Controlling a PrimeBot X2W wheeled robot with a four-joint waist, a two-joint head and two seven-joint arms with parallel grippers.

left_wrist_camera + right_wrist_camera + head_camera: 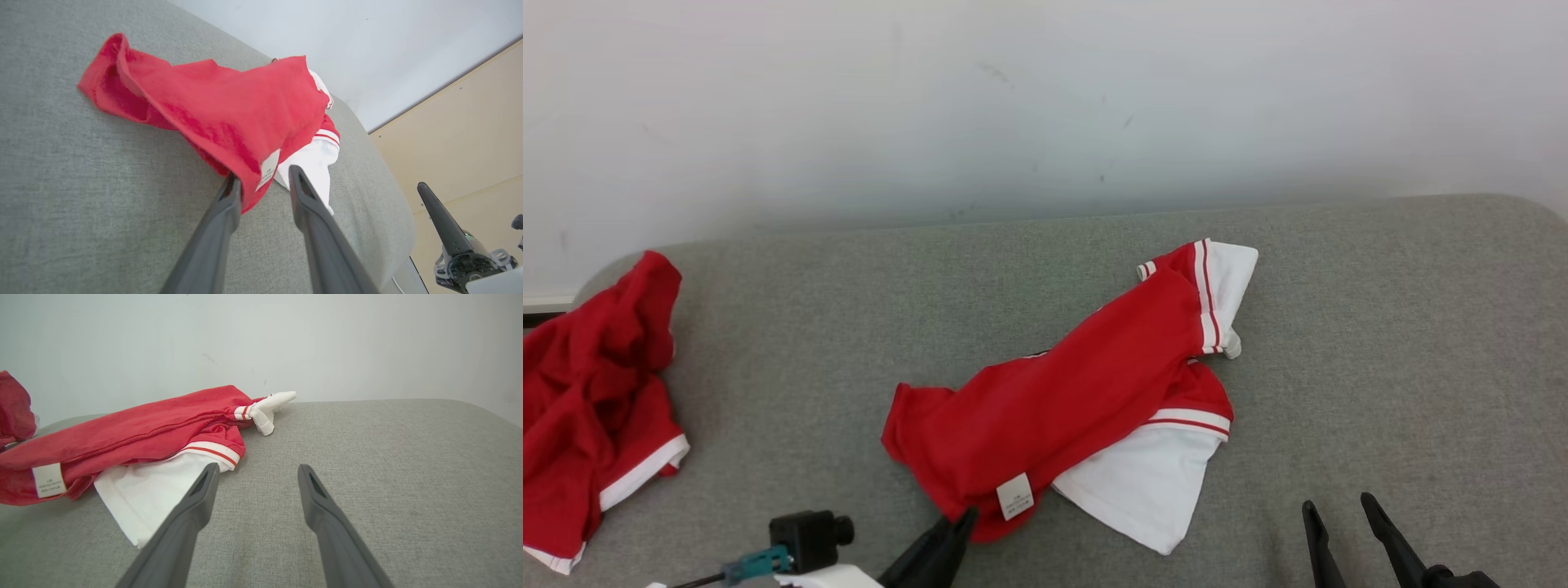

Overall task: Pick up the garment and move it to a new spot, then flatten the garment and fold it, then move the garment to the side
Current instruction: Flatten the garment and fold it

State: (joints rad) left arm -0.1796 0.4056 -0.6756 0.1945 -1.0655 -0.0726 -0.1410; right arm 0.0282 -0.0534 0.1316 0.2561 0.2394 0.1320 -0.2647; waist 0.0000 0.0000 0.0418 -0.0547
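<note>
Two garments lie on the grey cloth-covered tabletop (1380, 327), which stands against a pale wall (1013, 98). The garment (1062, 408) of the task, red with white panels and red-striped white bands, sprawls crumpled at the tabletop's middle, running slantwise from near the front edge toward the back edge. One white label (1015, 496) shows on its front red hem. A second garment (596, 408), red with a white band, is heaped at the left edge, well apart from the first. Two claws are at the front edge. The left claw (264, 174) has its fingers spread, not pinching, and the labelled hem sits between their tips. The right claw (1338, 502), near the front right, is spread wide and empty over bare cloth, just beside the garment's white panel.
</note>
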